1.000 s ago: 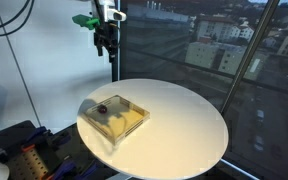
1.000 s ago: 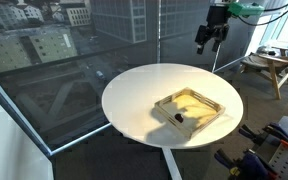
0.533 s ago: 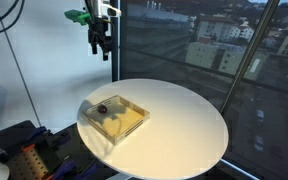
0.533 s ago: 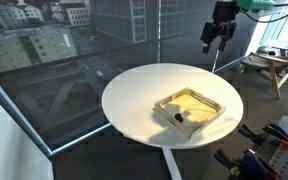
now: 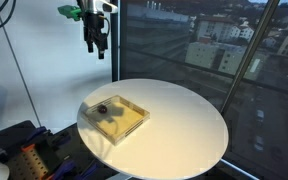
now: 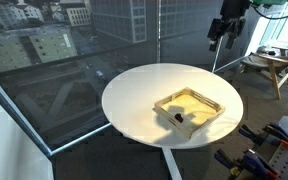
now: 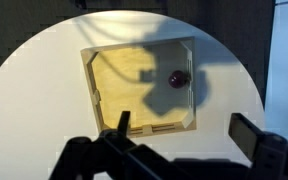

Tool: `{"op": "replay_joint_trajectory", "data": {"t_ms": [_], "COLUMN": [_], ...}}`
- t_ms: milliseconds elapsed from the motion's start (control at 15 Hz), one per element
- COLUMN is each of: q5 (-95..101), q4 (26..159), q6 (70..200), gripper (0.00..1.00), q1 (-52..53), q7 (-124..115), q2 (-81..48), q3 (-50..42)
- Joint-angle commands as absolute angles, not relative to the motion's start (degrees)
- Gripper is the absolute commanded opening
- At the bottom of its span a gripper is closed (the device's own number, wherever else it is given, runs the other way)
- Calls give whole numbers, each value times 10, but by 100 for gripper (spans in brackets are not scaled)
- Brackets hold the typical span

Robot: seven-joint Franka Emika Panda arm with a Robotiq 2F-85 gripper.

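My gripper (image 5: 93, 44) hangs high in the air above the round white table (image 5: 184, 120), open and empty; it also shows in an exterior view (image 6: 227, 36). In the wrist view its two dark fingers (image 7: 252, 135) stand wide apart at the bottom, nothing between them. A shallow square wooden tray (image 5: 115, 117) with light wood walls lies on the table, far below the gripper. A small dark round object (image 5: 101, 109) sits inside the tray near one side; it shows in the wrist view (image 7: 178, 78) and in an exterior view (image 6: 178, 116).
Tall glass windows (image 5: 204, 50) stand right behind the table. A wooden chair (image 6: 267, 66) and dark equipment with orange parts (image 6: 269, 150) stand on the floor beside the table. A black support pole (image 5: 113, 50) rises near the gripper.
The gripper has risen and drawn away from the table, moving left in one exterior view and right and up in the other. The tray and dark object have not moved.
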State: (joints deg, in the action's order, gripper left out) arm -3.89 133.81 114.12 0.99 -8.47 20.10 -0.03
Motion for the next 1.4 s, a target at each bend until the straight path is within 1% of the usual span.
{"op": "replay_joint_trajectory", "data": {"t_ms": [0, 533, 1333], "q5": [-38, -40, -63], "q4": [1346, 1336, 1334], "q6": [1122, 1104, 1099], "gripper": [100, 100, 100], "q1": [-1, -10, 6], "q7": [-96, -93, -38], "q2": [231, 245, 271], "q3": [4, 3, -7]}}
